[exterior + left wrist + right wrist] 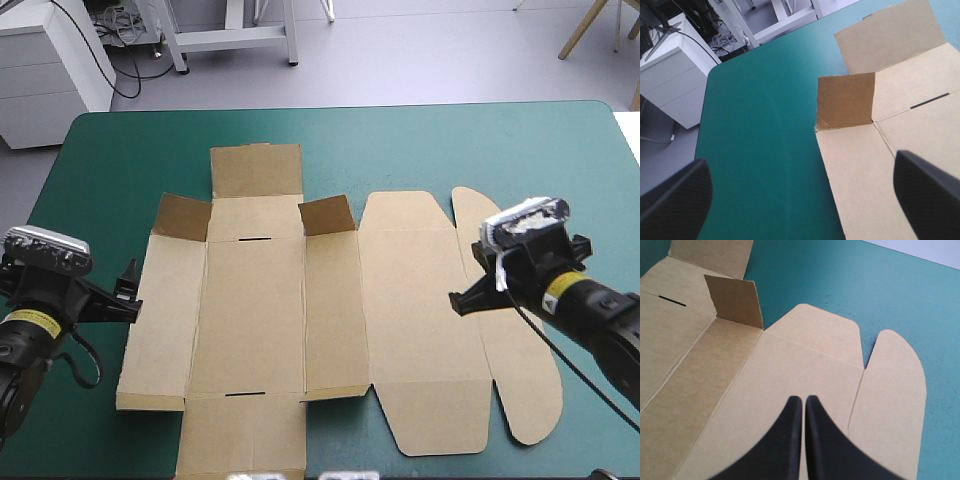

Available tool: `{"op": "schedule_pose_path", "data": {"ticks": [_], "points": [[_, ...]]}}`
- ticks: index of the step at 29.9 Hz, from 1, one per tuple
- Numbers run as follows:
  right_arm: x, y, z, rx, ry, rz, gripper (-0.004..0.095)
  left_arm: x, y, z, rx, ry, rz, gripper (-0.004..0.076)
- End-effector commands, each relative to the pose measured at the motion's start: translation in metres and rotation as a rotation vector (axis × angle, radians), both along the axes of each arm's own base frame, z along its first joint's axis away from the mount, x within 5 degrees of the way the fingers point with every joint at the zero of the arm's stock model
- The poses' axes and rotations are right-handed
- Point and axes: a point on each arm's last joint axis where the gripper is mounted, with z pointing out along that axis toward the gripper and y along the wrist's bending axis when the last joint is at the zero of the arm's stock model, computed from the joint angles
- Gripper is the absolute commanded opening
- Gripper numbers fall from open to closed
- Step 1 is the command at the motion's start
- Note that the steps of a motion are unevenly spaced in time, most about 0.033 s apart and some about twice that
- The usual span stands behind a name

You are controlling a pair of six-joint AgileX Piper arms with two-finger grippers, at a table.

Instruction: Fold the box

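The brown box lies as a cut sheet flat on the teal-green cover. Two small corner flaps stand up along its far side. My left gripper hovers at the sheet's left edge, open, with nothing between its fingers; in the left wrist view one raised flap is ahead of it. My right gripper is shut above the lid panel, near the rounded side flap. The right wrist view shows its tips over the lid, with the other raised flap ahead.
A white cabinet stands beyond the table's far left corner, and a pale metal frame stands behind the far edge. Bare cover runs along the far side and the right edge of the table.
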Motion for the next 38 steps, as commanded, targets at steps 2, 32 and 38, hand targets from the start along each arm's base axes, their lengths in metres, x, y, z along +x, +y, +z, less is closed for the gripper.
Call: {"op": "schedule_pose_path", "data": {"ticks": [2,32,38], "points": [[-0.025,-0.015,0.012,0.055,-0.137,-0.005,0.0,0.02,-0.002,0.015,-0.024,0.016,0.035,0.0689],[-0.069,-0.039,-0.032,-0.025,-0.081,0.01,0.0,0.094,0.091,-0.075,-0.591,0.79,0.284,0.0689],[-0.073,-0.041,-0.03,-0.022,-0.101,0.011,0.0,0.098,0.088,-0.082,-0.652,0.803,0.273,0.0689]]}}
